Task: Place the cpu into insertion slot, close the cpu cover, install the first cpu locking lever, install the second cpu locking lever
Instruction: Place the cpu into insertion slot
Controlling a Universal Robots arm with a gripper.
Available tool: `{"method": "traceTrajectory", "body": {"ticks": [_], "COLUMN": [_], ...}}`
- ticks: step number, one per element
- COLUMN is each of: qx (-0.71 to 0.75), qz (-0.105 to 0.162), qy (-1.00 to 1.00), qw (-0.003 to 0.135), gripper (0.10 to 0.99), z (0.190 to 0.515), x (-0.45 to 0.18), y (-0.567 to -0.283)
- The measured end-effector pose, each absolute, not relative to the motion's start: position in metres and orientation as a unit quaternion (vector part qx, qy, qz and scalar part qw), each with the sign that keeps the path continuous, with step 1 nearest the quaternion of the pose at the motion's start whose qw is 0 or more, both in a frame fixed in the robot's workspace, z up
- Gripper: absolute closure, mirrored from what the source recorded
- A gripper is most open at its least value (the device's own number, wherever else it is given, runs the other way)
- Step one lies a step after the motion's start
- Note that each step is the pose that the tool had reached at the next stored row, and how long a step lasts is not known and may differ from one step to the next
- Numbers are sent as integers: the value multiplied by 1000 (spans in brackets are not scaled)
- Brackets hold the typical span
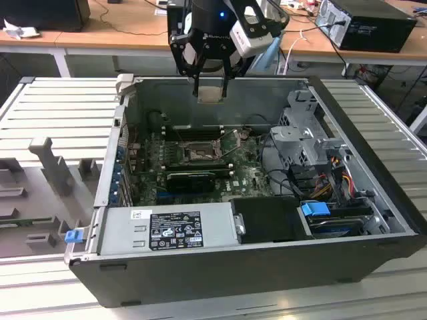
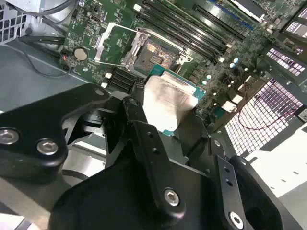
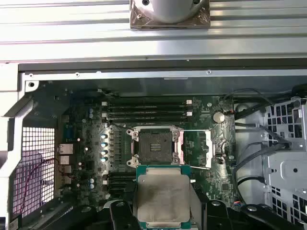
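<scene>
My claw (image 1: 211, 85) clamps the cpu (image 3: 163, 199) by two opposite edges. It is held flat, lid facing the wrist cameras, high over the open case (image 1: 220, 267). Square chip, dull silver-beige lid, green rim. Below, the slot (image 3: 154, 145) is bare, dark and metal-rimmed, with the cover (image 3: 207, 149) flipped open beside it.

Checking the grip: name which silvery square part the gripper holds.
The chip, clamped in the gripper; the windowed cover is flipped open beside the socket.

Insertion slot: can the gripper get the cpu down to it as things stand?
Probably yes: the gripper holds the cpu above the case, the cpu cover lies open to one side, and the insertion slot is bare.
</scene>
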State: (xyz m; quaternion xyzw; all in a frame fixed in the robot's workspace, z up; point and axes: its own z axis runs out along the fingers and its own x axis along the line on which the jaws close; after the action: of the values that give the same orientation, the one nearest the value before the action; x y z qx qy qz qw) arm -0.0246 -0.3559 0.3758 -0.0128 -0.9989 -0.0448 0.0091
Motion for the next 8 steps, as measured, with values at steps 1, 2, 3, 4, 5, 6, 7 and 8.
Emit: {"method": "traceTrajectory", "body": {"ticks": [1,2,3,4,5,6,7,8], "qx": [-13,-13,-18,-24,-28,-30,-31,-33], "qz": [-45,-45,-45,-45,-45,-45,-45,-45], "qy": [-999,-999,-999,-999,-999,-999,-998,-998], "qw": [9,9,9,9,8,8,8,8], "gripper": [557,557,557,557,557,557,557,557], "z": [376,376,376,376,376,376,376,376], "x": [-25,-25,-25,-25,-25,-25,-26,-26], "y": [-356,-356,-356,-356,-356,-356,-356,-356]}}
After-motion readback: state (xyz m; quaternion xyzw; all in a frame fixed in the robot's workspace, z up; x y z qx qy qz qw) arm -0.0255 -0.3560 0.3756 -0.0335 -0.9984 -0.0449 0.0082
